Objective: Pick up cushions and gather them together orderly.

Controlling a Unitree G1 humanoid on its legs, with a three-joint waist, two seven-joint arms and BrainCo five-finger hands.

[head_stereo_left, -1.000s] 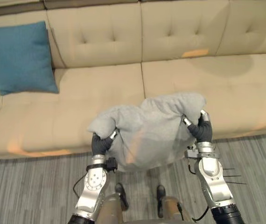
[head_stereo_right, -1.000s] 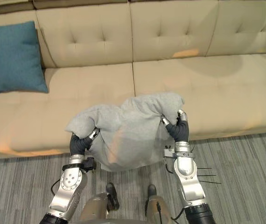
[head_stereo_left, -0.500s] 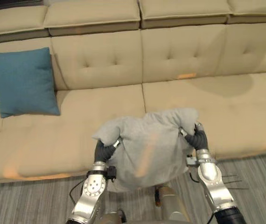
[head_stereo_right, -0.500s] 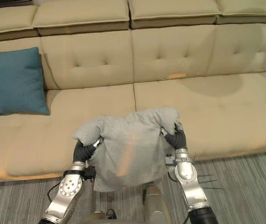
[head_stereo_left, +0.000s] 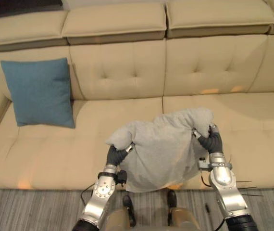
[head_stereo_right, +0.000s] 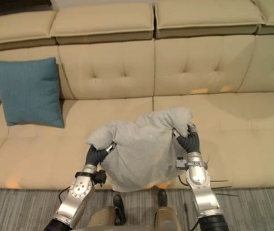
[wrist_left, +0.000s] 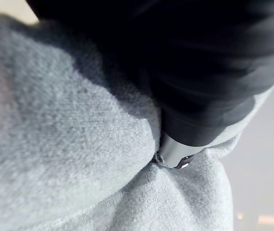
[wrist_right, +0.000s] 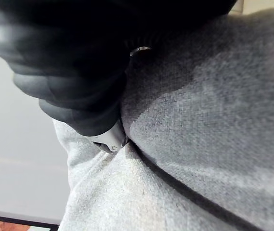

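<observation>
Grey cushion (head_stereo_left: 163, 149): we have it up off the seat, hanging between both hands over the near edge of the sofa (head_stereo_left: 252, 130), about the middle of its width
Right hand (head_stereo_left: 213, 142): at the cushion's far right corner, its fingers (head_stereo_left: 195, 134) curled in and pinching a fold of the cloth
Left hand (head_stereo_left: 116, 155): at the left corner, with the cloth draped over it; we cannot tell how far it is closed
Blue cushion (head_stereo_left: 40, 91): upright against the backrest at the far left, well apart from the grey one
Step in hand: we judge this to be the carry, with the grey cushion due beside the blue one
Slip risk: we hold soft corners only, so the filling could give and one corner pull free; the cushion would then swing and drop to the floor (head_stereo_left: 31, 207)
Pull risk: if one arm leads, the cloth stretches and the other hand loses its hold
Landing risk: let go too near the seat's edge or tilted, it could roll off or lie crooked against the blue one
</observation>
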